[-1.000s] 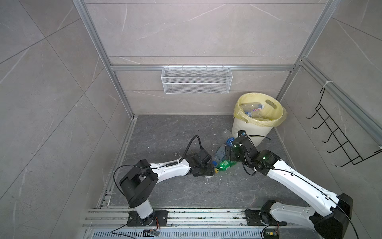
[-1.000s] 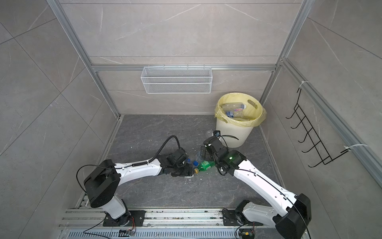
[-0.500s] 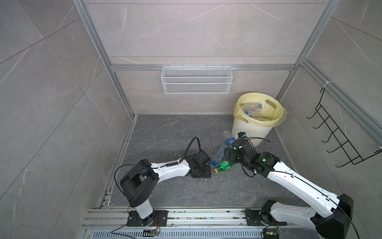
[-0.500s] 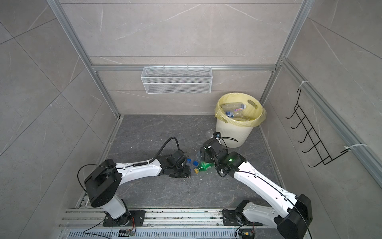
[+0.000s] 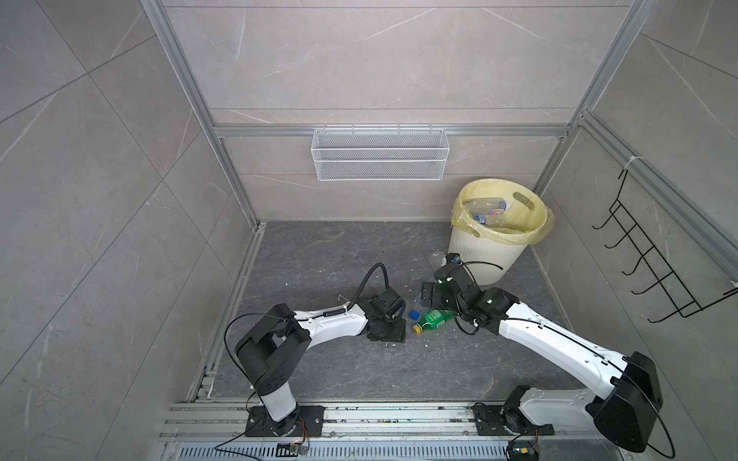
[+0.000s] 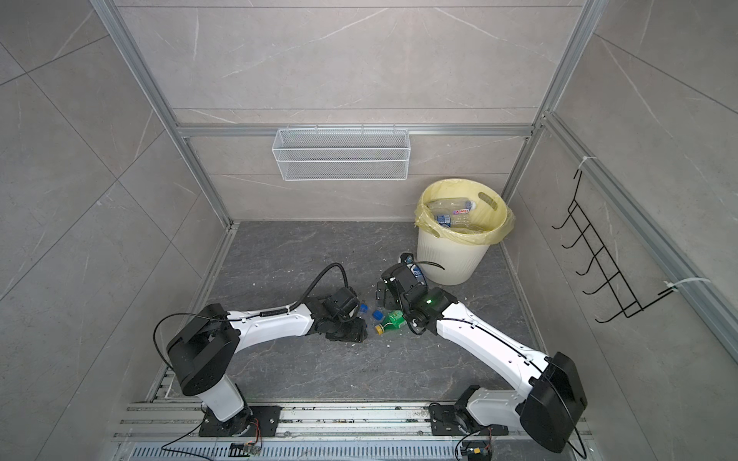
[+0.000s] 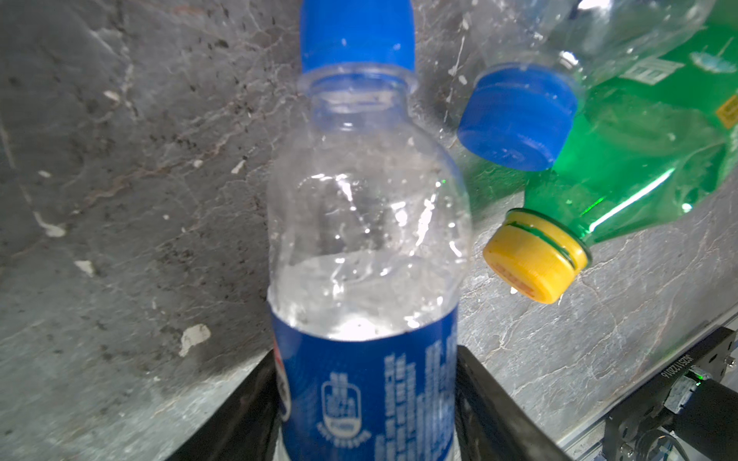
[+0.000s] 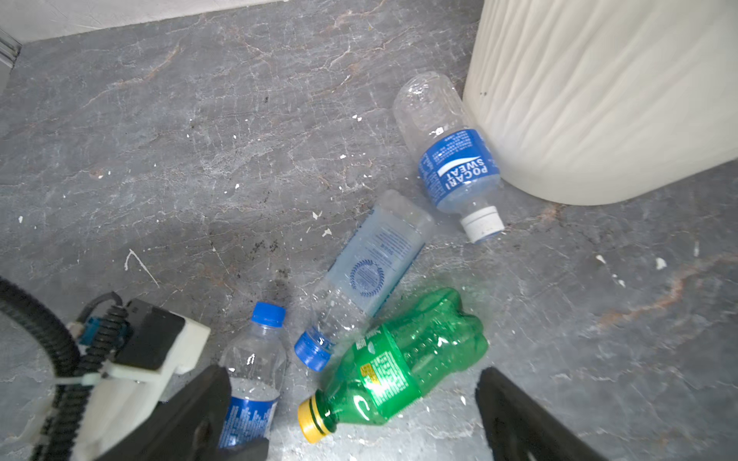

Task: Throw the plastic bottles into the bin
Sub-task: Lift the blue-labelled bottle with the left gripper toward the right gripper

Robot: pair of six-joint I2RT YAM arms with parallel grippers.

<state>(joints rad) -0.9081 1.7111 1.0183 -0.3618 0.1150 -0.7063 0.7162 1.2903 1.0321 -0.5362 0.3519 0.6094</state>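
Left gripper (image 7: 365, 357) is down low at the worktop (image 5: 319, 259), jaws narrow and clamped on the blue label of a clear blue-capped bottle (image 7: 367, 223). A finger sits against each side of the label and the cap points away from the wrist. Can't tell if that bottle is off the surface.

Right gripper (image 8: 351, 377) is wide, nothing in it. It hangs over the green bottle (image 8: 407, 359), which lies on its side, yellow cap towards the left gripper.

Just beside the green one lies a pale-label bottle (image 8: 371, 271). Its blue cap is close to the held bottle's neck and its body touches the green one.

Pocari Sweat bottle (image 8: 455, 159), white cap, lies on its side just beside the bin wall; can't tell if it touches.

The bin (image 5: 483, 259) stands in the far right corner, yellow liner folded over the rim. Several clear binned bottles (image 5: 489, 209) are already inside.

White paint flecks are scattered on the worktop around the cluster. Both arms reach in from the near rail and meet mid-worktop.
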